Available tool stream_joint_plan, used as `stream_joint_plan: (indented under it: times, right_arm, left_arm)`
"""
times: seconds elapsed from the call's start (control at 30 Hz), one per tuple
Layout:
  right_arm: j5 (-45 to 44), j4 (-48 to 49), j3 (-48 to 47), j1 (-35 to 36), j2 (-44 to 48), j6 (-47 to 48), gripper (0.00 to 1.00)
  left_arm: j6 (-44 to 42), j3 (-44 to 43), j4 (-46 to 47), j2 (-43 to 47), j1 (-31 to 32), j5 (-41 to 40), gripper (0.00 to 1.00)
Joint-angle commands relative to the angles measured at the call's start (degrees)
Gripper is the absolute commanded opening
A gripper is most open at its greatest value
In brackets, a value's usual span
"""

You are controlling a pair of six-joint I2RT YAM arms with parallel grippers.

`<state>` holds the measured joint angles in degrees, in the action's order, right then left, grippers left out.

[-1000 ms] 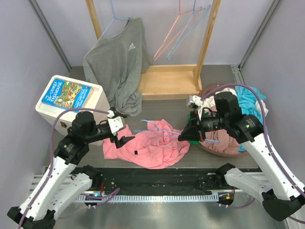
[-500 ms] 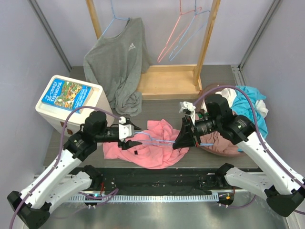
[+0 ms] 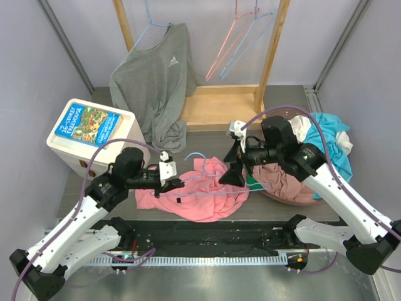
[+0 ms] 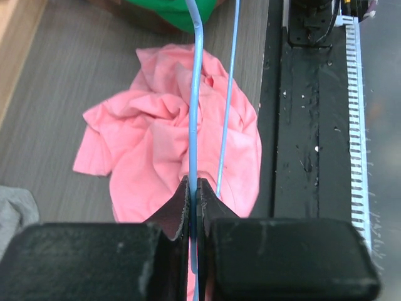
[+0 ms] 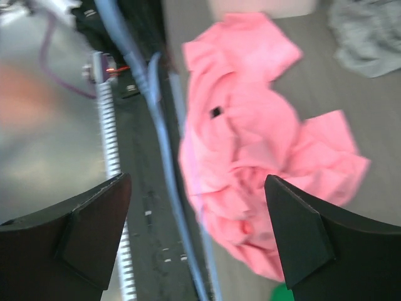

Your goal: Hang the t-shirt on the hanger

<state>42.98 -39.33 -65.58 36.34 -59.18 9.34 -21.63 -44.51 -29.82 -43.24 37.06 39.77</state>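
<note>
The salmon-pink t-shirt (image 3: 203, 191) lies crumpled on the table between the two arms, and shows in the left wrist view (image 4: 156, 144) and the right wrist view (image 5: 250, 138). The thin light-blue hanger (image 3: 199, 178) is held in the air above it. My left gripper (image 3: 172, 183) is shut on one wire of the hanger (image 4: 194, 94), its jaws pinched tight around it (image 4: 193, 188). My right gripper (image 3: 230, 169) hovers over the shirt's right edge, open (image 5: 197, 188), with nothing between its fingers; the hanger (image 5: 164, 163) shows blurred below it.
A grey long-sleeved top (image 3: 153, 75) hangs on a wooden rack (image 3: 219, 106) at the back, with pink and blue hangers (image 3: 241, 37) beside it. A white box (image 3: 94, 128) stands at the left. A heap of clothes (image 3: 301, 179) lies at the right. A black strip (image 3: 207, 235) runs along the near edge.
My left gripper slid right and shut on the hanger. My right gripper, shut on the hanger before, opened, let it go and drew back a little.
</note>
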Motion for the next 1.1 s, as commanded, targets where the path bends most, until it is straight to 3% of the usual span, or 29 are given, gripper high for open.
stream_joint_plan:
  times: [0.0,0.27,0.5,0.57,0.67,0.7,0.77,0.8,0.83,0.93,1.07]
  right_arm:
    - [-10.46,-1.00,-8.41,1.97,-4.45,8.31,0.93]
    - [-10.03,-7.94,-12.99,7.26,-11.30,22.46,0.86]
    - [-7.91,-5.94,-10.01,7.34,-12.89,25.46,0.78]
    - [-7.48,-4.62,-9.13,7.34,-13.07,25.55,0.63]
    - [-5.28,-4.61,-8.51,7.35,-12.89,25.55,0.30]
    - [-5.02,-4.70,-8.34,7.34,-12.89,25.20,0.02]
    - [-6.15,-4.79,-7.81,7.34,-12.28,24.32,0.01]
    - [-6.94,-4.70,-6.68,7.17,-11.76,23.80,0.01]
    - [-7.56,-4.61,-5.88,6.91,-10.53,22.66,0.01]
    - [-13.25,-7.15,-2.72,6.38,-7.02,22.12,0.01]
    - [-18.80,-11.99,-0.60,6.11,-3.67,23.00,0.01]
  left_arm:
    - [3.00,-3.56,-3.04,-2.80,0.21,-3.29,0.00]
    - [3.17,-5.24,-4.36,-5.18,0.21,-3.82,0.00]
    - [3.69,-4.18,-3.31,-4.39,0.21,-1.63,0.00]
    - [4.13,-4.18,-3.22,-4.57,0.21,-2.14,0.00]
    - [4.58,-4.00,-3.66,-4.74,0.21,-3.29,0.00]
    - [4.58,-3.83,-3.66,-4.66,0.21,-3.47,0.00]
    - [4.84,-3.22,-3.75,-4.66,0.21,-4.26,0.00]
    - [5.45,-3.04,-3.84,-4.74,0.12,-6.26,0.05]
    - [6.93,-2.95,-4.01,-5.01,0.12,-7.76,0.23]
    - [8.44,-2.95,-6.03,-4.83,-1.72,-11.81,0.53]
    - [5.21,-2.69,-9.37,-4.39,-6.63,-12.00,0.57]
